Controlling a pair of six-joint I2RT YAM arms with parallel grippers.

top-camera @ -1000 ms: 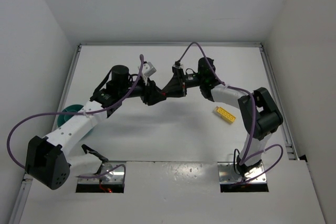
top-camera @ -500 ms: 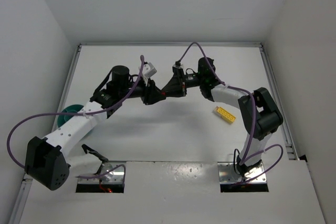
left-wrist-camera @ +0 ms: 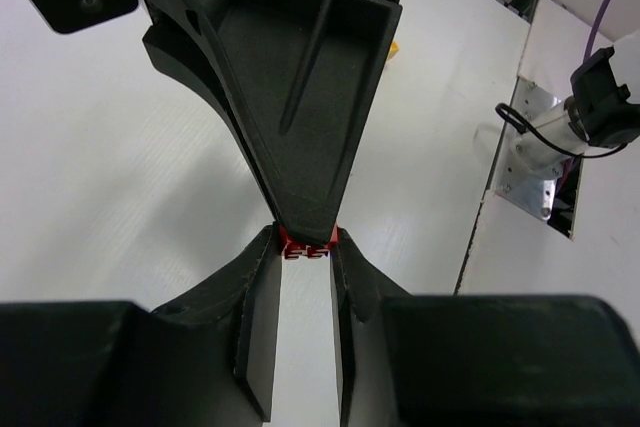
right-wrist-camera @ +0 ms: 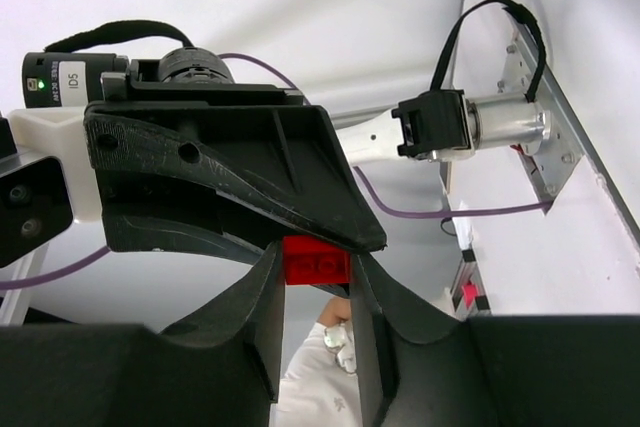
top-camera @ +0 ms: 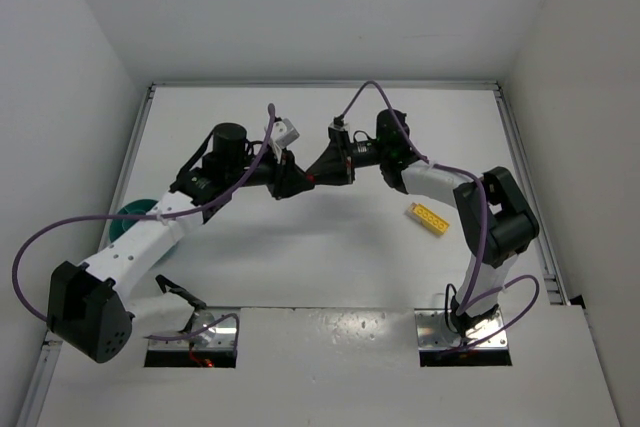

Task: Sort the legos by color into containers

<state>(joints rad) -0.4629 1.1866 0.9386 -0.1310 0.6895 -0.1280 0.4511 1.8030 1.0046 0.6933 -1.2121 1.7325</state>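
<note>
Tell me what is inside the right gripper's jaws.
A red brick is pinched in the right gripper. The left gripper grips the same brick from the opposite side and covers its far edge, so its full shape cannot be seen.

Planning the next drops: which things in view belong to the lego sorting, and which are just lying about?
Belongs to the job:
- red brick, gripped in mid-air
- yellow brick, lying flat on the right side
- teal bowl, far left, partly hidden

Just there:
- purple cables
- black clip-like object by the near edge
- metal base plates
</note>
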